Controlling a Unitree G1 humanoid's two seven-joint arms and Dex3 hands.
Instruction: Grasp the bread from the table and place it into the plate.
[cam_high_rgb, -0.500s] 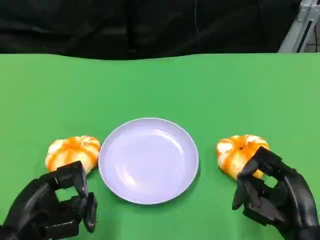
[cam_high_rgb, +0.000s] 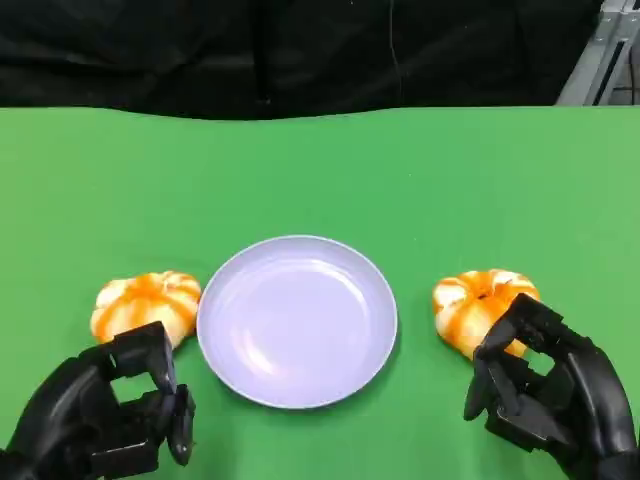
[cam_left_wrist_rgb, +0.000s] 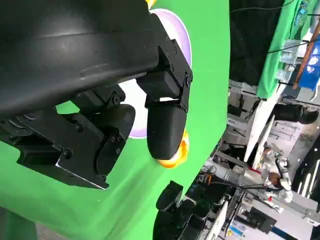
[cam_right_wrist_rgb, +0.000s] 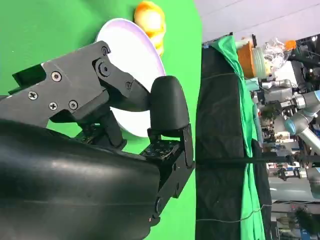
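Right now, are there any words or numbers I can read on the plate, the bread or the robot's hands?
None can be read.
Plate: plain, no text.
Both breads: no label.
Left hand and right hand: no markings legible.
Background clutter in the wrist views: too small and blurred to read.

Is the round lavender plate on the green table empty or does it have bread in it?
Empty. The round lavender plate shows a bare surface; both orange bread rolls lie on the green table beside it.

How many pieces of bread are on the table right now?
2. One bread lies on the green table just left of the plate, beyond the left hand. The other bread lies right of the plate, partly behind the right hand.
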